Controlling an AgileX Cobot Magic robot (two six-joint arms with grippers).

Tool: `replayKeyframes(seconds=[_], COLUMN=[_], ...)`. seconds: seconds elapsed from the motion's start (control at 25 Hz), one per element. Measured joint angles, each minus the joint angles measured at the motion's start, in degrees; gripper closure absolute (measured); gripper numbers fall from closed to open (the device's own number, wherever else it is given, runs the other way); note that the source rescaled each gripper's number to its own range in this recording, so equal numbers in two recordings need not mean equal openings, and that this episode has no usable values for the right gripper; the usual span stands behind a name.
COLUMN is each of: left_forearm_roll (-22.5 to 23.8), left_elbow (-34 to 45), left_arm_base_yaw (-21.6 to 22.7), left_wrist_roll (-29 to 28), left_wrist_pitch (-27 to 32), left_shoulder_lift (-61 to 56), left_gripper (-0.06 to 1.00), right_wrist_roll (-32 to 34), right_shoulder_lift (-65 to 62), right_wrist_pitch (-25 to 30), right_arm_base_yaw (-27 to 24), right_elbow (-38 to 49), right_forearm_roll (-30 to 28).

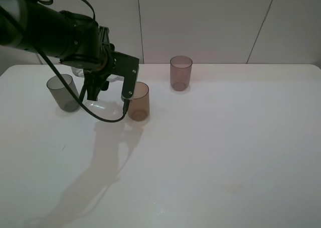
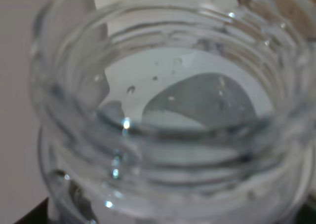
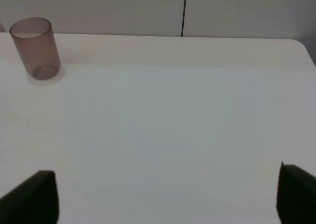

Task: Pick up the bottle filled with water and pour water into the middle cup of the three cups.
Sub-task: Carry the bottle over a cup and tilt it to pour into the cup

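My left gripper [image 1: 105,100] is shut on the clear bottle [image 1: 99,105], between the smoky grey cup [image 1: 63,92] and the amber-brown middle cup [image 1: 139,101], just left of the amber one. The arm hides most of the bottle. In the left wrist view the bottle's ribbed open neck [image 2: 163,110] fills the picture, with water and bubbles inside. The mauve-purple cup [image 1: 180,73] stands upright farther back right and also shows in the right wrist view [image 3: 35,48]. My right gripper [image 3: 168,197] is open and empty over bare table, out of the high view.
The white table [image 1: 225,147] stretches wide to the right and front. A white panelled wall [image 1: 210,22] runs behind its far edge. The left arm's black cable [image 1: 108,120] loops down beside the amber cup. The table's rounded far right corner [image 3: 301,44] shows in the right wrist view.
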Motion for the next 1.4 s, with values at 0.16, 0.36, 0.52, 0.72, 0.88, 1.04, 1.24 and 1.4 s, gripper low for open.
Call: replayKeyframes(seconds=[0.16, 0.36, 0.52, 0.72, 0.88, 1.04, 1.24, 1.4], left_forearm_roll=[2.22, 3.09, 3.39, 4.59, 5.47, 6.56, 8.62, 8.8], left_elbow=[0.0, 0.0, 0.0, 0.0, 0.0, 0.0, 0.0, 0.0], left_arm_base_yaw=[-0.28, -0.49, -0.49, -0.49, -0.49, -0.49, -0.55, -0.55], left_wrist_roll=[0.0, 2.33, 5.8, 7.84, 8.18, 8.54, 9.76, 10.3], left_wrist_pitch=[-0.07, -0.13, -0.25, -0.25, -0.19, -0.09, 1.3, 1.55], left_shoulder_lift=[0.0, 0.0, 0.0, 0.0, 0.0, 0.0, 0.0, 0.0], left_gripper=[0.93, 0.93, 0.93, 0.93, 0.93, 0.93, 0.93, 0.93], right_wrist_roll=[0.0, 0.0, 0.0, 0.0, 0.0, 0.0, 0.0, 0.0], right_shoulder_lift=[0.0, 0.0, 0.0, 0.0, 0.0, 0.0, 0.0, 0.0], right_wrist_pitch=[0.0, 0.0, 0.0, 0.0, 0.0, 0.0, 0.0, 0.0], right_arm_base_yaw=[0.0, 0.0, 0.0, 0.0, 0.0, 0.0, 0.0, 0.0], right_elbow=[0.0, 0.0, 0.0, 0.0, 0.0, 0.0, 0.0, 0.0], right_forearm_roll=[0.34, 0.0, 0.0, 0.0, 0.34, 0.0, 0.0, 0.0])
